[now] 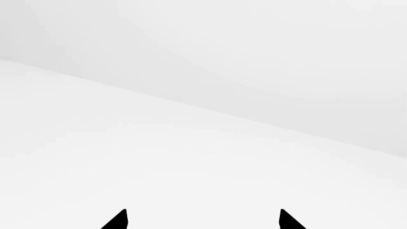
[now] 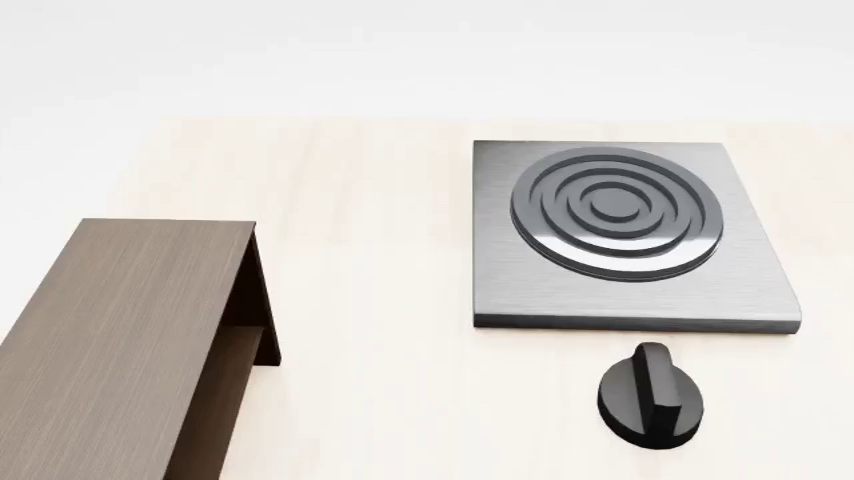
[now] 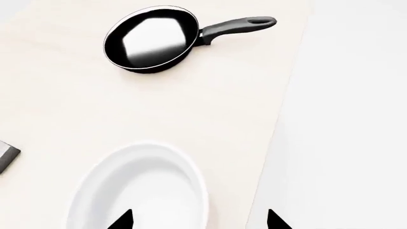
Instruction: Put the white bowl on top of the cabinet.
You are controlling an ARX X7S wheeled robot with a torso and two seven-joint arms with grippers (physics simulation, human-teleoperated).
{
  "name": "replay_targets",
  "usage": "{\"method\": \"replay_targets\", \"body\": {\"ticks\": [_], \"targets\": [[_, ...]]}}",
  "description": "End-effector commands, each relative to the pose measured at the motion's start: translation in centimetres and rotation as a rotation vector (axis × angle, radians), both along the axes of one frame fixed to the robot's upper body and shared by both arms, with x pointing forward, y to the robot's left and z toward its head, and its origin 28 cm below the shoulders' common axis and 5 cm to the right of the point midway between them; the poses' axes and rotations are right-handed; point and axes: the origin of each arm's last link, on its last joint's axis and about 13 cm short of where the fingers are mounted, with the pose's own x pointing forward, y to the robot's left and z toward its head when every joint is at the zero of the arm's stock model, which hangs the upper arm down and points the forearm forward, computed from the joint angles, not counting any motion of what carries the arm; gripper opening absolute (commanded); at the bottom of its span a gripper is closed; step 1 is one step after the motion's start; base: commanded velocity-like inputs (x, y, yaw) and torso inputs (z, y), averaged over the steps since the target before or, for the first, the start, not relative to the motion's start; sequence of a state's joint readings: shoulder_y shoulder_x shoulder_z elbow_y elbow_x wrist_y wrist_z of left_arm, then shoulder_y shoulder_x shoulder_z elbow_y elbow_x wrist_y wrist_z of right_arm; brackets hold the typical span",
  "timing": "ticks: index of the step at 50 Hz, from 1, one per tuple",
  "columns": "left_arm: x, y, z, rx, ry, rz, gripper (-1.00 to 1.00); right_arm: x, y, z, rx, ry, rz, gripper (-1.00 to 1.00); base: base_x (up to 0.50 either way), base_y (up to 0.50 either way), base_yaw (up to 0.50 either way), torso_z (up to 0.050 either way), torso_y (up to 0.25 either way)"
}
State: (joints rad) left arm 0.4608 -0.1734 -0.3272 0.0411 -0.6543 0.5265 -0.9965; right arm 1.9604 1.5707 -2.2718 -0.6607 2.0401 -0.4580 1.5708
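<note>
Pale wood-toned worktop (image 2: 387,250) under a blank white backdrop, carrying a dark wood-grain cabinet (image 2: 127,330) at the left of the head view, a square grey stove plate (image 2: 621,235) at the right, a black knob (image 2: 654,395) just in front of that. No arm in the head view. White bowl (image 3: 140,191) out of the head view, seen only by the right wrist camera: sitting on the worktop near its edge, directly beneath the right end effector (image 3: 200,222), with a black frying pan (image 3: 152,38) well apart beyond it. Right fingers spread wide, one tip over the bowl's hollow, the other outside its wall, nothing held. Left end effector (image 1: 203,220) also spread, empty, facing only white. Bowl probably rigid, light, glossy and therefore slippery; likely brittle if dropped. Best hold judged to be a pinch across the rim wall, one finger inside and one outside, squeezed firmly enough to prevent tilting during the carry to the cabinet's flat top.
</note>
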Motion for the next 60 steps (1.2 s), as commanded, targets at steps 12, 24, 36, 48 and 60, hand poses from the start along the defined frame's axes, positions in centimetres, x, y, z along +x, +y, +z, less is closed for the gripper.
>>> {"method": "replay_targets", "body": {"ticks": [12,24,36,48,60], "targets": [[0.0,0.0,0.0,0.002,0.001,0.000,1.00,-0.3,1.0,1.3,0.014,-0.037,0.069,1.00,0.00,0.00,0.00,0.000,0.000],[0.0,0.0,0.0,0.002,0.001,0.000,1.00,0.4,1.2,1.1,0.004,-0.060,0.102,1.00,0.00,0.00,0.00,0.000,0.000],[0.0,0.0,0.0,0.001,0.001,-0.001,1.00,0.7,1.0,0.5,-0.010,-0.055,0.109,1.00,0.00,0.00,0.00,0.000,0.000],[0.1,0.0,0.0,0.001,0.002,-0.002,1.00,1.0,0.9,0.2,-0.018,-0.051,0.104,1.00,0.00,0.00,0.00,0.000,0.000],[0.1,0.0,0.0,0.001,-0.001,-0.004,1.00,1.6,0.9,-0.6,-0.048,-0.064,0.131,1.00,0.00,0.00,0.00,0.000,0.000]]}}
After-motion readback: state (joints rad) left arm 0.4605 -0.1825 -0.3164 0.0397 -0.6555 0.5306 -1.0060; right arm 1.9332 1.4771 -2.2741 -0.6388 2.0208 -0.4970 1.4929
